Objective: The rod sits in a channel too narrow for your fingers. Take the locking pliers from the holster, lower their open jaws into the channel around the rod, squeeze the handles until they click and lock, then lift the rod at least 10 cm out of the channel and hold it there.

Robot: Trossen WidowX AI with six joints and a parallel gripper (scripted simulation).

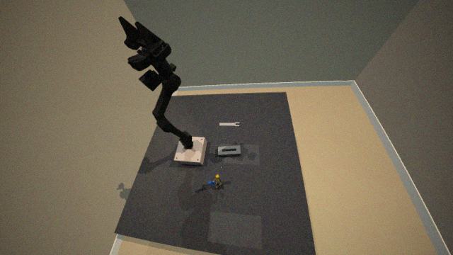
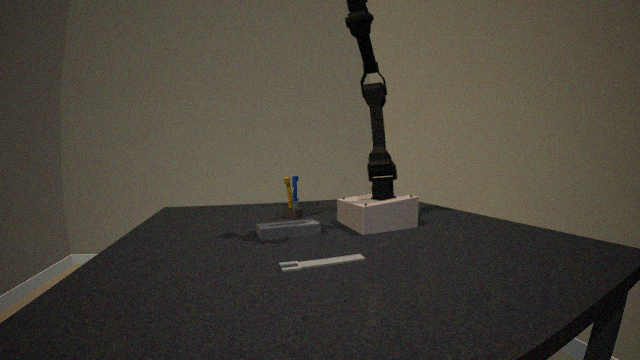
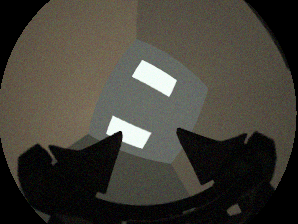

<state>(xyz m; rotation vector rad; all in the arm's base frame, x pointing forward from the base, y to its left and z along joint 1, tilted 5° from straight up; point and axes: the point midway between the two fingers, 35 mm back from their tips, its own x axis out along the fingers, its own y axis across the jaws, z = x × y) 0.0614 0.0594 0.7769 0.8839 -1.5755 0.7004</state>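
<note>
The holster (image 1: pixel 218 185) (image 2: pixel 293 214) keeps the locking pliers (image 1: pixel 214 183) (image 2: pixel 295 187) upright, handles uppermost, presumably for easy grasping, beside the slotted block (image 1: pixel 229 154) (image 2: pixel 288 230), while the gripper (image 1: pixel 128 20) (image 3: pixel 149 132) points upward, fingers spread and holding nothing.

In the upper left of the top view, the arm (image 1: pixel 163 100) (image 2: pixel 378 122) is plain black, and its base (image 1: pixel 189 157) (image 2: pixel 390 215) is pale pinkish white with small dark dots near the corners. The table (image 1: pixel 276 184) (image 2: pixel 200 300) is charcoal, with paler grey rectangles right of centre and at lower centre in the top view. The block (image 1: pixel 229 154) (image 2: pixel 295 230) is grey, its slot darker. The pliers (image 1: pixel 217 178) (image 2: pixel 288 192) show yellow and blue handles above a brown holster (image 2: pixel 292 214). The fork-ended bar (image 1: pixel 228 124) (image 2: pixel 330 261) is off-white.
</note>
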